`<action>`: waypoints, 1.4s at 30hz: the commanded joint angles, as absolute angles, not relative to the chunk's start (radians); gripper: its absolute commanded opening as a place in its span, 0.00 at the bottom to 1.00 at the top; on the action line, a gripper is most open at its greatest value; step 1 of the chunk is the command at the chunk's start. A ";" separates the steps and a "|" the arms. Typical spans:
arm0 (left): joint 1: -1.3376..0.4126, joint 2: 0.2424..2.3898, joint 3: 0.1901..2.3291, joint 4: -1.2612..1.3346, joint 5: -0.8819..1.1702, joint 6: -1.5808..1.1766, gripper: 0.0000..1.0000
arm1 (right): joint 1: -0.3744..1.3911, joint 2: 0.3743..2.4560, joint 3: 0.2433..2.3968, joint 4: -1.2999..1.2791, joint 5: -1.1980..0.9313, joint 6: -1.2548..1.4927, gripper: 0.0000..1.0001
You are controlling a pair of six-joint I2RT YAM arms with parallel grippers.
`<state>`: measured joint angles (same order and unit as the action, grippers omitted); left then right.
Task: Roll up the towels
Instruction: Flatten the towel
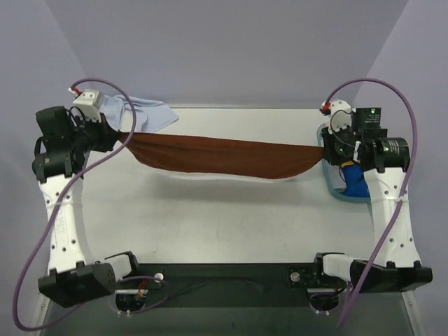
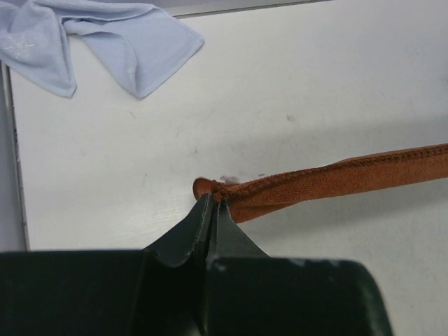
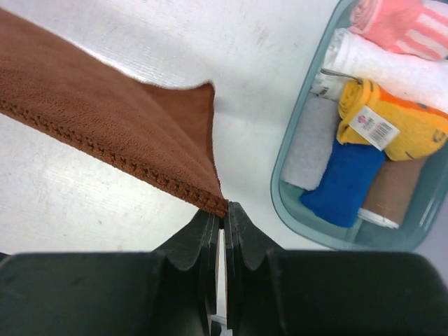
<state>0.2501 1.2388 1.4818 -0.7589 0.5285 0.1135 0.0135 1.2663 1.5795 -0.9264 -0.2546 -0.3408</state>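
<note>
Between the tips of the left gripper [image 2: 212,201], which are clenched together, sits one hemmed corner of the rust-brown towel [image 2: 336,178]. The stitched edge runs away from that pinch toward the robot's right. The right gripper [image 3: 224,210] is likewise clamped hard on the opposite corner, with the cloth fanning out from its tips toward the left.

So the towel's long axis lies straight across from one gripper to the other, left to right, and each arm holds its own end. From above, the upper edge is pulled nearly taut while the body sags in a shallow belly below it. A shadow falls on the table [image 1: 224,224] beneath, so the towel appears to hang clear of the surface, though whether its lowest fold brushes the table cannot be told from this angle.

Any lay-down, by my judgement, turns on this: the bare tabletop lies below and toward the arm bases, and both ends would have to come down together to keep the cloth spread flat for rolling.

Farther out, the light-blue towel [image 1: 150,112] lies crumpled at the far left corner of the table, just beyond the left gripper and well apart from the right one; the left arm is plainly the nearer. Beside the right gripper stands a teal bin [image 3: 297,185] holding rolled cloths, among them a yellow cloth [image 3: 402,126] with a label.
</note>
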 commanded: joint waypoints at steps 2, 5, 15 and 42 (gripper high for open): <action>0.279 0.955 1.375 -0.742 0.463 0.097 0.00 | 0.008 1.082 1.557 -1.029 -0.189 -0.376 0.00; 0.279 0.792 1.338 -0.800 0.361 0.088 0.00 | 0.008 0.979 1.526 -1.064 -0.175 -0.383 0.00; 0.281 0.630 1.269 -1.035 0.173 0.106 0.00 | 0.009 0.899 1.362 -1.105 -0.186 -0.411 0.00; 0.133 1.776 1.291 -0.511 0.150 -0.066 0.00 | 0.092 1.951 1.546 -0.641 -0.140 -0.287 0.00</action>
